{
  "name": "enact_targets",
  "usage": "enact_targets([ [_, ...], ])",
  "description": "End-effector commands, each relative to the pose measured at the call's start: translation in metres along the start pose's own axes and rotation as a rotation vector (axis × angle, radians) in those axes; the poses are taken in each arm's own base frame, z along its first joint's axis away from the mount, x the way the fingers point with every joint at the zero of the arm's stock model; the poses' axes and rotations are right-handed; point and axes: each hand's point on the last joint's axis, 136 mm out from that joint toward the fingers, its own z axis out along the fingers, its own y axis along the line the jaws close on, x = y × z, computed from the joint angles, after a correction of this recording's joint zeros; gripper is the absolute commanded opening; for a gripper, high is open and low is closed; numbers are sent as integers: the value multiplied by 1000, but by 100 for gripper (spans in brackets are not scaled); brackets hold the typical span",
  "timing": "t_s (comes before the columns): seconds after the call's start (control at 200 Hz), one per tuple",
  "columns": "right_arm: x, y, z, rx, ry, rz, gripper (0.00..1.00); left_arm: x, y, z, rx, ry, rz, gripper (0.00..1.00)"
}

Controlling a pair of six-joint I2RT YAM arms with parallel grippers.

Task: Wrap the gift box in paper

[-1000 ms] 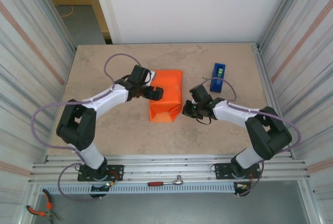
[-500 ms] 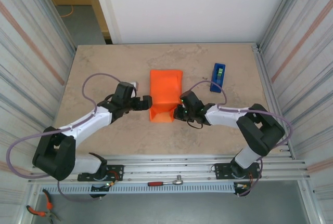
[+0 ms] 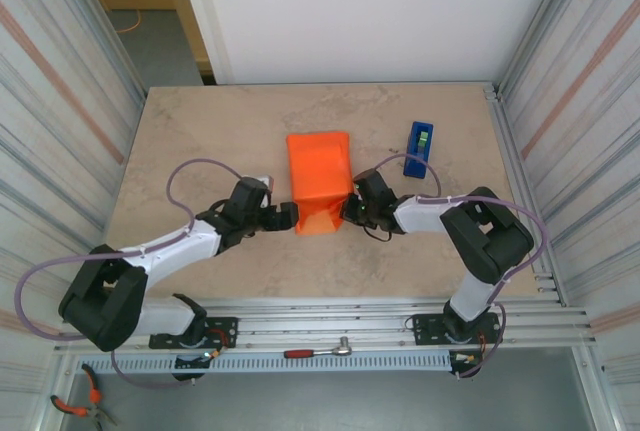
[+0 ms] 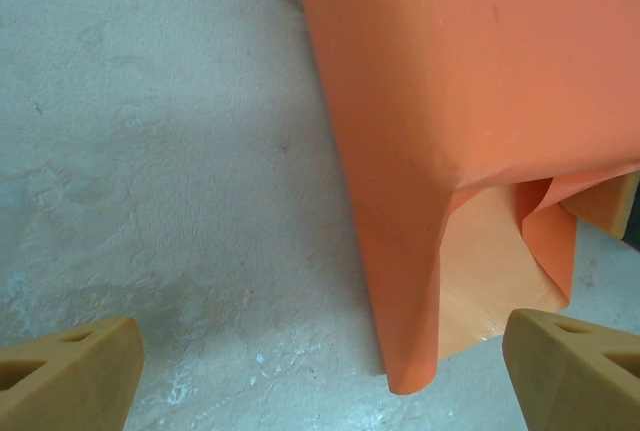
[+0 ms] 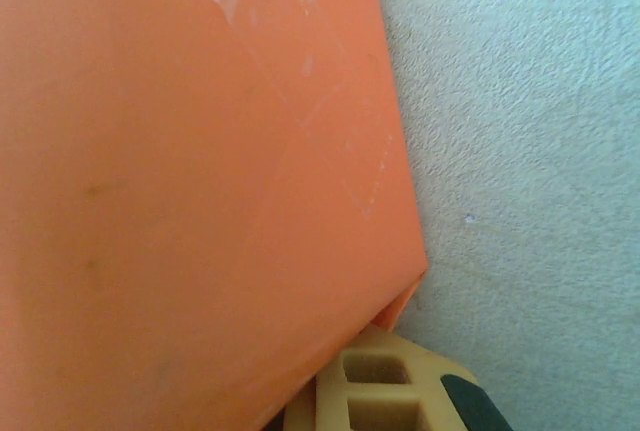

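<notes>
The orange paper lies folded into a boxy packet at the table's middle, its near end open with loose flaps. The gift box is hidden inside it. A paler face shows in that open end; I cannot tell what it is. My left gripper is low at the packet's near left corner, open wide, the corner flap between its fingers and untouched. My right gripper is shut, its tip pressed under the paper's near right corner.
A blue tape dispenser stands to the right of the packet, behind my right arm. Ribbed metal walls close in both sides. A ratchet and pliers lie below the table's front rail.
My left gripper has swung from the packet's far left side down to its near left corner. My right gripper has slid left against the near right corner, and the packet has shifted slightly.
</notes>
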Motion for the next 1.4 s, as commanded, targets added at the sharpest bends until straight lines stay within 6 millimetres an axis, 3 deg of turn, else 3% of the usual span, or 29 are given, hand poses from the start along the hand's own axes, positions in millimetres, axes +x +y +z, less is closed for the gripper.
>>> enact_targets([
  [0.0, 2, 9, -12, -44, 5, -6, 0, -5, -1, -1, -22, -41, 17, 93],
  [0.17, 11, 18, -14, -50, 5, -33, 0, 0, -5, 3, -18, -29, 29, 91],
  [0.426, 24, 2, 7, -14, 47, -15, 0, 8, -15, 14, -17, -3, 27, 85],
  [0.576, 29, -2, 6, -13, 50, -2, 0, 8, -15, 21, -24, 0, 4, 79],
  [1.238, 39, -5, 7, 13, 56, 1, 0, 19, -29, 46, -28, 67, 26, 34],
  [1.398, 40, -6, 7, 26, 51, 1, 0, 24, -27, 49, -76, 94, 25, 29],
])
